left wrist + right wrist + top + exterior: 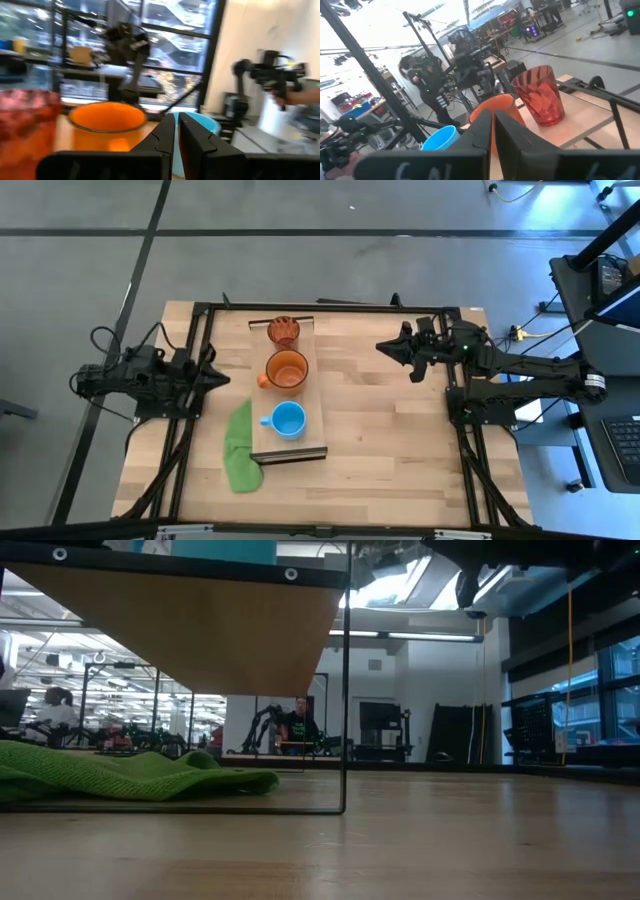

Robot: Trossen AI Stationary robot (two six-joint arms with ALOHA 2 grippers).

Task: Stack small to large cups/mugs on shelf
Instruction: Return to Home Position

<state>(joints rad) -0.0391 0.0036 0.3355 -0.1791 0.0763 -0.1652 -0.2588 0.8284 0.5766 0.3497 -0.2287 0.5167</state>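
Observation:
The shelf (312, 402) stands on thin legs over the table's left half. Three cups stand upright on it in a row: the dark red tumbler (284, 331) at the far end, the orange mug (287, 369) in the middle, and the light blue mug (288, 420) toward the near end. My left gripper (222, 380) is shut and empty, to the left of the shelf beside the orange mug. My right gripper (383, 347) is shut and empty, to the right of the shelf, pointing at it. Both wrist views show all three cups, among them the orange mug (107, 125) and the red tumbler (540, 97).
A green cloth (240, 448) lies on the table along the shelf's near left side, partly under it; it also shows in the low view (120, 775). A black frame (330, 308) runs along the table's edges. Bare tabletop (400, 430) lies to the right of the shelf.

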